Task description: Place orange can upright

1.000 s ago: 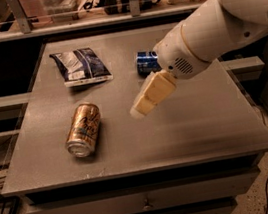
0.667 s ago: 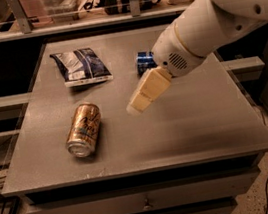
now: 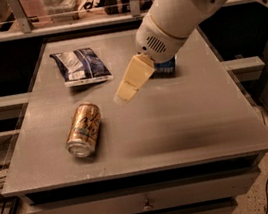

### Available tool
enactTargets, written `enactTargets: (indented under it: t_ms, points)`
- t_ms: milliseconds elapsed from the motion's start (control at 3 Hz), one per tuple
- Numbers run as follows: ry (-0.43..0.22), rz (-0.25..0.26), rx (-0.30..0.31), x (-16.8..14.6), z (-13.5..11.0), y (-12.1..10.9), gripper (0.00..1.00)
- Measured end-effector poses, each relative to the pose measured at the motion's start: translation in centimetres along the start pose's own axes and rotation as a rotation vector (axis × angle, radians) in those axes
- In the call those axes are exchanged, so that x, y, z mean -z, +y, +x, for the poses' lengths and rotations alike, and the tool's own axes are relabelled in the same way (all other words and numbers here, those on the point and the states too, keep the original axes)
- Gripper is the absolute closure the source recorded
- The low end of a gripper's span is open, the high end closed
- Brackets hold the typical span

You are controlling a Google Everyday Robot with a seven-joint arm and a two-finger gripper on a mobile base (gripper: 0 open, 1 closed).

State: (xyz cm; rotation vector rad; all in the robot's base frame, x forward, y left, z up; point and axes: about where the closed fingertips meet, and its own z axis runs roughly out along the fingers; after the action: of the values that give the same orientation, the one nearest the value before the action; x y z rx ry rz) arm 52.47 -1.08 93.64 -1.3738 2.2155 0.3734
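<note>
The orange can (image 3: 84,129) lies on its side on the grey table (image 3: 177,122), at the front left, its silver end toward the front edge. My gripper (image 3: 126,91) hangs above the table's middle, up and to the right of the can and apart from it. Its cream fingers point down-left toward the can. It holds nothing that I can see.
A blue and white snack bag (image 3: 80,66) lies flat at the back left. A blue can (image 3: 165,66) lies at the back centre, mostly hidden behind my arm. Shelves stand behind the table, and drawers sit under its front edge.
My arm and gripper have moved left and a little toward the orange can. The can, the bag and the blue can have not moved.
</note>
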Motion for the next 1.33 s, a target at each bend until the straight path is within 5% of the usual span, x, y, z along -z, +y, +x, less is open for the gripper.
enactTargets:
  t_ms: [333,1333]
  points:
    - [0.005,0.001,-0.009,0.0,-0.2,0.2,0.0]
    - [0.053,-0.106,-0.137,-3.7,-3.0,3.8,0.0]
